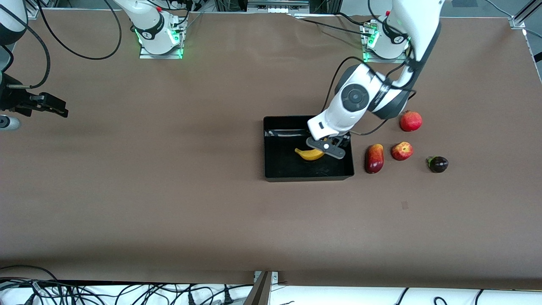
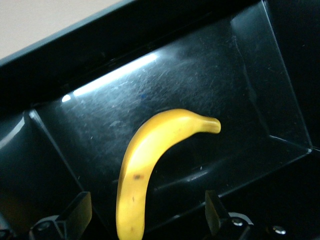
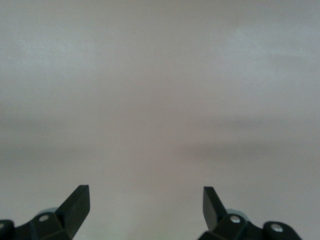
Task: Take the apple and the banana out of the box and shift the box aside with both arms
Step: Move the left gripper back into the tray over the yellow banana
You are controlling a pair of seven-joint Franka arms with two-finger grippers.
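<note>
While the right gripper (image 1: pixel 63 111) waits over bare table at the right arm's end, fingers spread wide and nothing held, the work is done by the left arm. Toward the middle, the box (image 1: pixel 275 169) is seen on the table with the banana (image 1: pixel 309 154) lying on its floor. The left gripper (image 1: pixel 328 148) is above the box right over the banana, jaws open, with one finger (image 2: pixel 80 212) on each side of the fruit and no contact made yet. Next to the box, toward the left arm's end, a dark-red long fruit (image 1: pixel 374 158) is laid, then the apple (image 1: pixel 402 151), already out on the table, a pomegranate (image 1: pixel 410 120) farther from the camera, and a dark purple fruit (image 1: pixel 438 164) last.

Step in hand is judged to be the banana pick. For a clean grasp, the fingers should be dropped further to straddle the thick middle across its width, then closed gently, since the curved skin could roll or slip. A straight lift is advised so the box wall is cleared.

No brand, label or readable writing is found.
</note>
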